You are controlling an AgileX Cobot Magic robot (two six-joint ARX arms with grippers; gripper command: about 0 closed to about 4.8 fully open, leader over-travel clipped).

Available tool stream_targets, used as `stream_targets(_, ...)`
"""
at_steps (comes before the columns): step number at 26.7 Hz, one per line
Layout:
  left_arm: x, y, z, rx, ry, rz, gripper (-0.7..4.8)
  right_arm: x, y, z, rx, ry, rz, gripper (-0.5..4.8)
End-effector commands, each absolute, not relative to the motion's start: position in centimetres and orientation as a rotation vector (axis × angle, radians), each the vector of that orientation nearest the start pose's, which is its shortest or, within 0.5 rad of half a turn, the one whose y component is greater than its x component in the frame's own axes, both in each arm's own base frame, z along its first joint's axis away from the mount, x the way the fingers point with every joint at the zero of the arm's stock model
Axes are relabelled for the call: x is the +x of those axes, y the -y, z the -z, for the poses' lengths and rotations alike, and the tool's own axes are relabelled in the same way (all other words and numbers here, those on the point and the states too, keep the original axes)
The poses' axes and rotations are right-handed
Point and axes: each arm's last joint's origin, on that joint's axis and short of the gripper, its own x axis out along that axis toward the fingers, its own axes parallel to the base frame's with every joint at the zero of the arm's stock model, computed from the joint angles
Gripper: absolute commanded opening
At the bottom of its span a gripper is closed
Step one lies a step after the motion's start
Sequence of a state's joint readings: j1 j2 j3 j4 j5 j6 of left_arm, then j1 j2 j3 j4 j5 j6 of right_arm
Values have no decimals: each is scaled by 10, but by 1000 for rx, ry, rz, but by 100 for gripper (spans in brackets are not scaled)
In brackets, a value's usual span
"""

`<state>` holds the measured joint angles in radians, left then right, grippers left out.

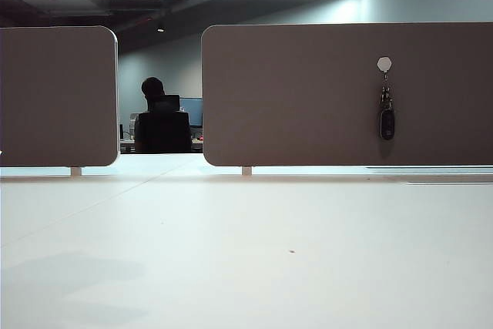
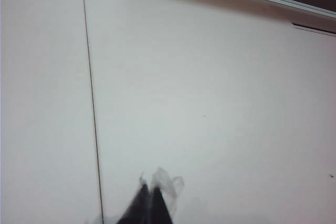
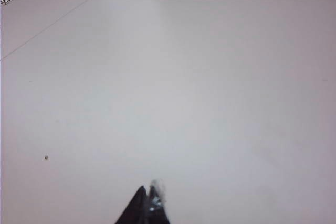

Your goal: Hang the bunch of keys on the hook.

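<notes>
The bunch of keys (image 1: 386, 115) hangs from the hook (image 1: 384, 65) on the brown panel (image 1: 308, 98), up at about two o'clock in the exterior view, the black fob dangling straight down below the ring. By my reading the hanging is done and what remains is a clean retreat. To do that well, both arms should pull back low and slow, staying clear of the panel so nothing brushes the keys off the prong.

Neither arm shows in the exterior view. In the left wrist view the left gripper (image 2: 149, 205) sits at six o'clock above the bare white worktop (image 2: 210, 103), its tips pressed together, holding nothing. In the right wrist view the right gripper (image 3: 147, 205) is likewise at six o'clock above the worktop, tips together and empty, touching nothing I can see.
</notes>
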<state>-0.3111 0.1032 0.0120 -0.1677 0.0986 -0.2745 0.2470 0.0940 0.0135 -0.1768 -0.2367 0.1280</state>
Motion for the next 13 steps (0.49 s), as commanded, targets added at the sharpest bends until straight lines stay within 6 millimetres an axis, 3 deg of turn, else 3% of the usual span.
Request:
stream_targets(1, 95, 34, -142, -234, -313, 381, -5, 94, -31, -144, 128, -285, -469, 9)
stream_targets(13, 95, 29, -144, -244, -286, 345, -5, 94, -29, -146, 130, -251, -453, 9)
